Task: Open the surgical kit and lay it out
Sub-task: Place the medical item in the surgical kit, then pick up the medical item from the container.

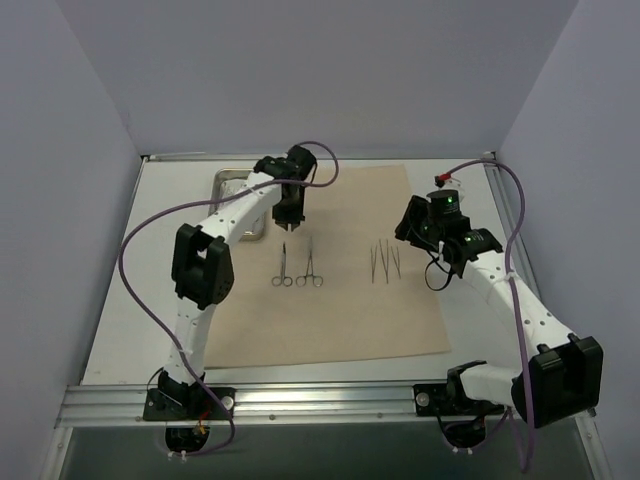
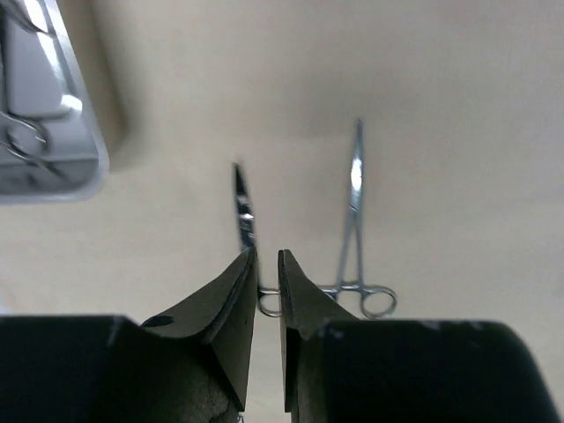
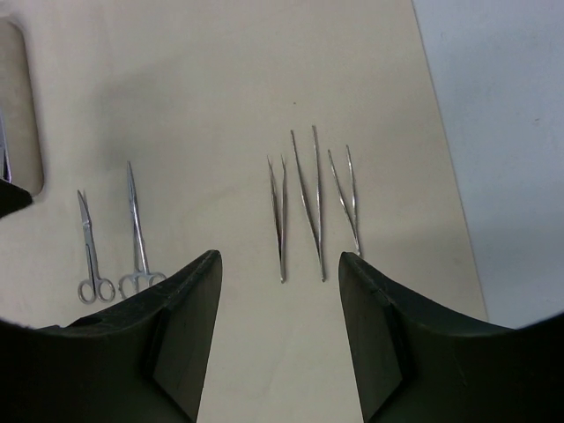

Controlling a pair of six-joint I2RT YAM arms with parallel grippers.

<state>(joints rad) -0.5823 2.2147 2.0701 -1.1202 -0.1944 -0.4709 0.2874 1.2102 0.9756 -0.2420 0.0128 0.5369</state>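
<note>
- The beige cloth wrap [image 1: 400, 310] is fully opened and lies flat on the desk [image 1: 115, 340], serving as the field for everything else.
- The steel tray [image 1: 222, 176] sits at the cloth's far-left corner. The left wrist view shows at least one ring-handled instrument inside it, so by my read the layout isn't finished.
- Just left of the cloth's middle lie the scissors [image 1: 282, 266] and a longer scissor-handled clamp [image 1: 310, 268]. They are parallel, rings toward the near edge and close together but apart, a tidy row that's easy to pick from.
- Right of the cloth's middle, three tweezers [image 1: 385, 262] line up the same way, grouped by type.
- The left gripper [image 2: 267, 256] hangs above the cloth between the tray and the scissors. Its fingers are almost together with a slim gap, and nothing is clamped; the scissors lie on the cloth below.
- The right gripper [image 3: 280, 257] hovers over the cloth's right side above the tweezers, fingers spread wide and empty, well placed to add to that row.
- The clear packets? I can't make them out anywhere for sure.
</note>
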